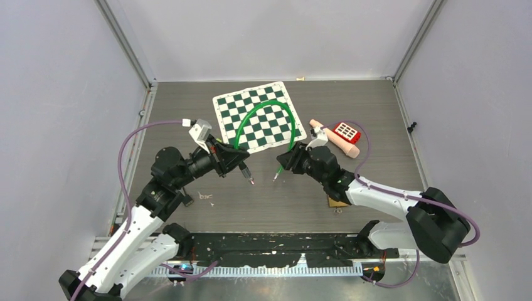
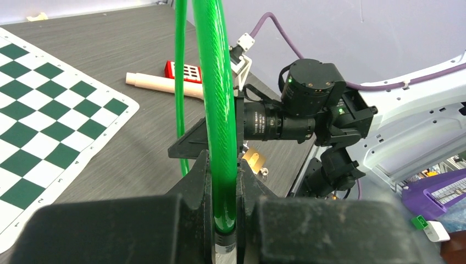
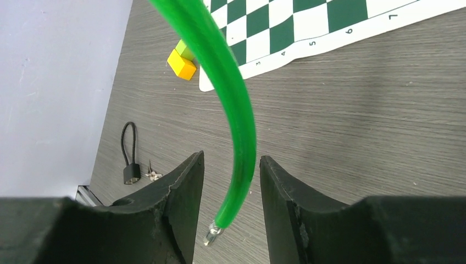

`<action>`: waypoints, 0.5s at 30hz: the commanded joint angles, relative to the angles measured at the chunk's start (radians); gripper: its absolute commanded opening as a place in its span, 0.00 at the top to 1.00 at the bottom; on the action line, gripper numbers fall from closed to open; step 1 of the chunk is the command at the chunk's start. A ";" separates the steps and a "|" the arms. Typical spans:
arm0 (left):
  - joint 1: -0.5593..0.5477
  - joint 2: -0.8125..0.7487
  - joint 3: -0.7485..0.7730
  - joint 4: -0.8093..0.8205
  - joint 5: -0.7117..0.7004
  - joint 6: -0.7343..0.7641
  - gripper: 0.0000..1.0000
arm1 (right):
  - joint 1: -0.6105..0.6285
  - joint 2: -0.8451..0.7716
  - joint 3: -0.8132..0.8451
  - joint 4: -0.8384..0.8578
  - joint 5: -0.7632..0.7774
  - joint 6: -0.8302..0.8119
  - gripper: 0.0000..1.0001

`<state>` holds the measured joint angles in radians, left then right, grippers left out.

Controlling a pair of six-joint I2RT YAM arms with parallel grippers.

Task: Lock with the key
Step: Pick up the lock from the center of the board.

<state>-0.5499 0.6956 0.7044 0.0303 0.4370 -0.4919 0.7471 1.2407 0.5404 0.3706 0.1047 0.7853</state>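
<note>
A green cable lock [image 1: 263, 108] arches over the table between my two grippers. My left gripper [image 1: 241, 164] is shut on the cable [image 2: 217, 82] just above its black end piece, as the left wrist view shows [image 2: 222, 181]. The cable's other end [image 3: 231, 82], tipped with a small metal pin, hangs between the fingers of my right gripper [image 3: 231, 159] with a gap on each side; that gripper [image 1: 285, 160] is open. Small keys [image 3: 153, 176] lie on the table beside a black cable padlock [image 3: 131, 173]; from above the keys [image 1: 205, 197] sit near the left arm.
A brass padlock [image 2: 254, 159] lies under the right arm. The green-and-white chessboard mat [image 1: 257, 116] is at the back centre, with a beige cylinder [image 1: 335, 141] and a red keypad device [image 1: 346, 132] to its right. Yellow and green blocks [image 3: 182, 61] sit by the mat's edge.
</note>
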 commanded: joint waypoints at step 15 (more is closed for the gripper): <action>-0.004 -0.031 0.018 0.091 0.003 -0.011 1.00 | 0.004 -0.027 0.095 -0.004 -0.087 0.084 0.95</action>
<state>-0.5499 0.6685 0.7044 0.0242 0.4328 -0.4938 0.7471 1.2858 0.5816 0.3408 0.0528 0.8314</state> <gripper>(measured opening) 0.064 0.203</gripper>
